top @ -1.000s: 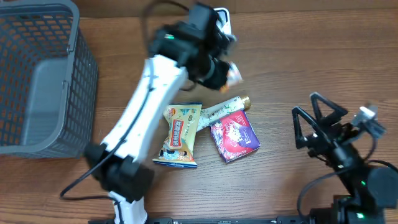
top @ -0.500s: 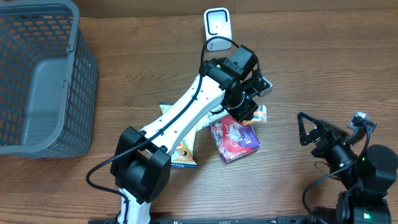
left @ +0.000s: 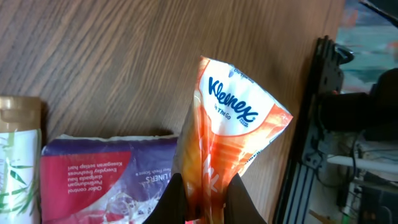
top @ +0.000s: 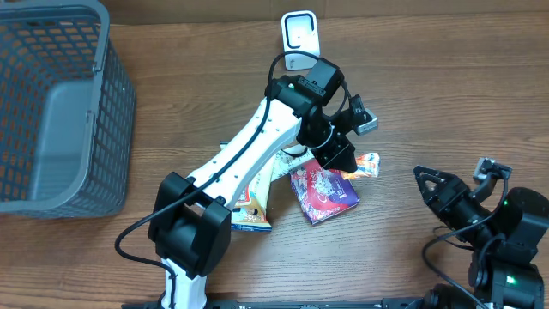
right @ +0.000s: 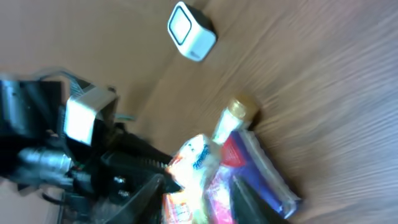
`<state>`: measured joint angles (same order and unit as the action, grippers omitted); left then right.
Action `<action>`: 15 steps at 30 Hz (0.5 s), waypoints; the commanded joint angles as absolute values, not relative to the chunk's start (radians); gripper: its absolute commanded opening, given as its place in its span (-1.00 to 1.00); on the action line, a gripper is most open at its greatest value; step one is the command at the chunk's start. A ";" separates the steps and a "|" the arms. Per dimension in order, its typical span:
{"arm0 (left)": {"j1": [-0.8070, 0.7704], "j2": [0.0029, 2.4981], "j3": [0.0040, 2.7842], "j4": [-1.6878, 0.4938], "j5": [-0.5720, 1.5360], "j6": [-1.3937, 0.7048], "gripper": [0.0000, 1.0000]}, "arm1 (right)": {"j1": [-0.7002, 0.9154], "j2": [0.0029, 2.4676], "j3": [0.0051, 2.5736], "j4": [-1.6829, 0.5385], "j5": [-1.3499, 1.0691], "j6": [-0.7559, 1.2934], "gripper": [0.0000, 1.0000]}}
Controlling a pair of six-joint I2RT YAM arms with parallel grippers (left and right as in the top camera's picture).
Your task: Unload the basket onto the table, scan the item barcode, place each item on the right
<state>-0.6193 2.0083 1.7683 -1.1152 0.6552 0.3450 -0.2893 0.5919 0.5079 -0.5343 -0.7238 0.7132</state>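
Holding the Kleenex pack (left: pixel 233 118) above the desk (top: pixel 446 86) — scan not yet done.
The left gripper (top: pixel 343 154) is clamped on the orange pack's lower end, carrying it just over the purple packet (top: pixel 324 193) and well short of the white scanner (top: pixel 300 33) at the desk's far side. Pick-up looks complete; what remains, I judge, is turning the barcode — not visible here — towards the scanner. The right gripper (top: pixel 433 184) sits empty off to the side; its jaws are partly open, though whether they are opening or closing I cannot tell.
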 commanded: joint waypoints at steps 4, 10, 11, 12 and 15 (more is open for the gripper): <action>-0.567 2.008 1.755 -1.163 0.709 0.397 -0.92 | -0.298 0.712 0.535 -0.521 -0.974 1.087 -0.29; -0.556 2.008 1.755 -1.149 0.798 0.424 -0.91 | -0.297 0.973 0.535 -0.339 -1.283 1.127 0.54; -0.556 2.008 1.755 -1.145 0.812 0.424 -0.92 | -0.297 1.021 0.535 -0.286 -1.322 1.126 0.57; -0.556 2.008 1.755 -1.143 0.829 0.424 -0.92 | -0.297 1.069 0.535 -0.236 -1.350 1.126 0.58; -0.556 2.008 1.755 -1.140 0.867 0.427 -0.92 | -0.297 1.201 0.535 -0.133 -1.404 1.139 0.56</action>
<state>-0.5545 2.0083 1.7676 -1.1435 0.7769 0.3977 -0.2939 1.1030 0.5163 -0.1902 -1.2446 1.1053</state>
